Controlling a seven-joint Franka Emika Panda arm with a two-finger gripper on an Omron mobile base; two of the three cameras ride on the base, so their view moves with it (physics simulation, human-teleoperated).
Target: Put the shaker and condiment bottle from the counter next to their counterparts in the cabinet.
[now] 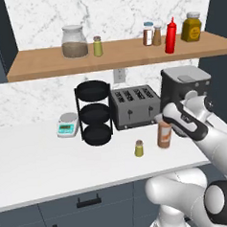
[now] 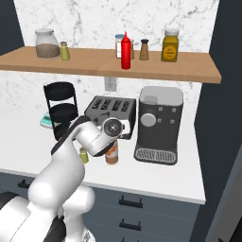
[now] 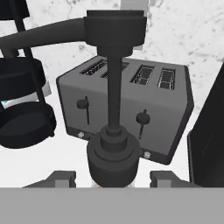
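Note:
The condiment bottle (image 1: 164,136) (image 2: 112,153) stands upright on the white counter in front of the toaster. In the hand view its dark cap and thin tip (image 3: 113,153) rise between my fingertips. My gripper (image 1: 163,126) (image 2: 112,146) (image 3: 113,177) reaches around the bottle's upper part, one finger on each side; whether the pads touch it is hidden. The small yellow-green shaker (image 1: 139,148) (image 2: 84,155) stands just left of the bottle. On the cabinet shelf (image 1: 45,65) (image 2: 189,71) stand the matching shaker (image 1: 97,46) (image 2: 64,50) and the red squeeze bottle (image 1: 171,36) (image 2: 125,51).
Behind the bottle sits a grey toaster (image 1: 135,105) (image 3: 131,100), with a coffee machine (image 1: 184,86) (image 2: 158,123) to its right. A black three-tier rack (image 1: 93,112) and a small scale (image 1: 67,124) stand to its left. The shelf also holds a glass jar (image 1: 74,41), spice jars (image 1: 152,34) and a mustard jar (image 1: 192,27).

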